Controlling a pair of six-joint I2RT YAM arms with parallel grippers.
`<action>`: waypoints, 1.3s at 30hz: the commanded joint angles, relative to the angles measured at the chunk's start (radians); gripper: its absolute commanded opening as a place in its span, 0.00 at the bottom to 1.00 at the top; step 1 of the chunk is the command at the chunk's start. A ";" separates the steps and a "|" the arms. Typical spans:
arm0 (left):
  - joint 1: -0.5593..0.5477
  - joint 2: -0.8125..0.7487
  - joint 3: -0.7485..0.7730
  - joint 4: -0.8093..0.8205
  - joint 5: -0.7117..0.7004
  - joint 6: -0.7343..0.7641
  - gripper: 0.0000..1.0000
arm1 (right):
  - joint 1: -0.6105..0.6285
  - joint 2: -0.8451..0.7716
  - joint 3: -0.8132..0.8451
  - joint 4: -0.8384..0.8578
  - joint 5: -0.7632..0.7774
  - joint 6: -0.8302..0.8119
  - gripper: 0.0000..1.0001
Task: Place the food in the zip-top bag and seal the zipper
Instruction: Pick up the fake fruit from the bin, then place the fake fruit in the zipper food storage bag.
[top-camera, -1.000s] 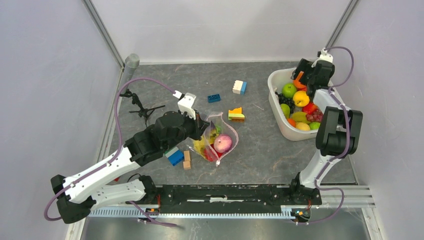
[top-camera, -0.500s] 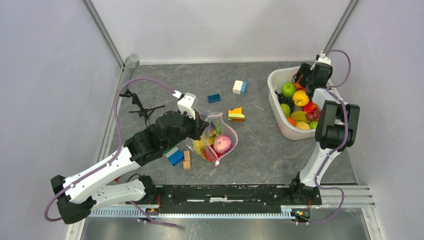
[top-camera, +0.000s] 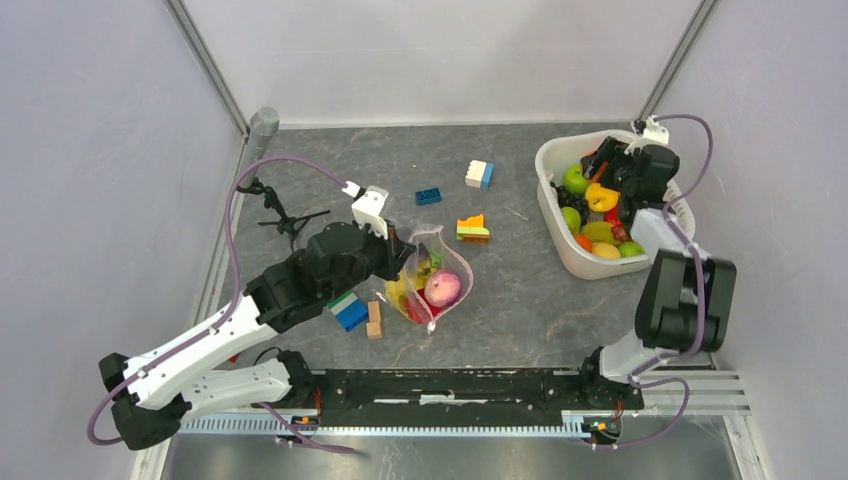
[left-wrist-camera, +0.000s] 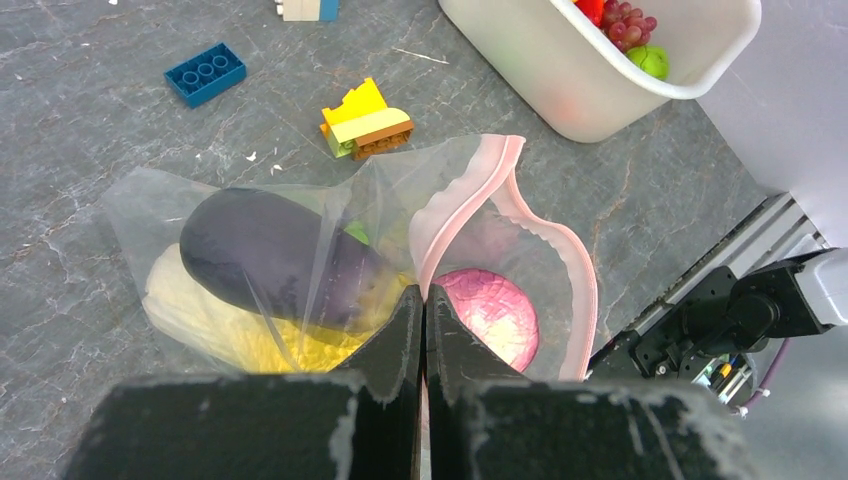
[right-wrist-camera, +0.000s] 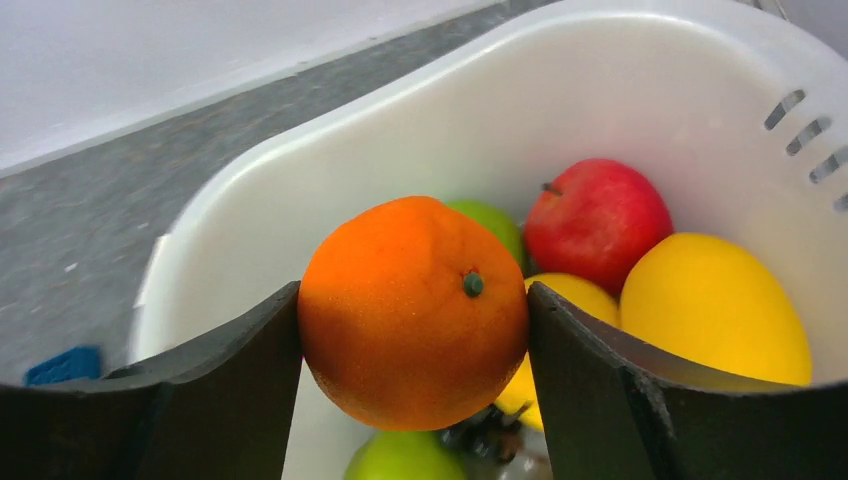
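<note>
— Bag first: where does it lie?
— The zip-top bag lies on the table, near the middle and a little to the left, its mouth gaping towards the right. The pink zipper curls round that open mouth, unsealed.
— And what is inside?
— A purple aubergine on top of something yellow, and a round pink piece just inside the mouth.
— Who has hold of it?
— The left gripper. Its jaws are pressed together on the near part of the zipper edge, with the plastic pinched between them. The left arm runs slantwise from the near left corner up to the bag's left side, wrist high.
— The right arm?
— It stands up from its base at the near right, folds at the elbow and reaches to the far right, wrist over the white basket. The right gripper clasps an orange, one finger on each side, above a red apple, a yellow fruit and a green one.
— Anything around the bag?
— A yellow-and-brown block just beyond it and a blue block farther off.
</note>
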 joint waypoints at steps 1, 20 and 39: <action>0.008 -0.022 0.006 0.034 0.016 0.023 0.03 | 0.004 -0.209 -0.165 0.122 -0.129 0.039 0.56; 0.012 0.022 0.007 0.071 0.035 0.010 0.03 | 0.400 -0.907 -0.540 0.223 -0.509 0.084 0.52; 0.012 0.049 0.034 0.070 0.054 0.009 0.03 | 1.033 -0.759 -0.282 -0.142 -0.294 -0.282 0.49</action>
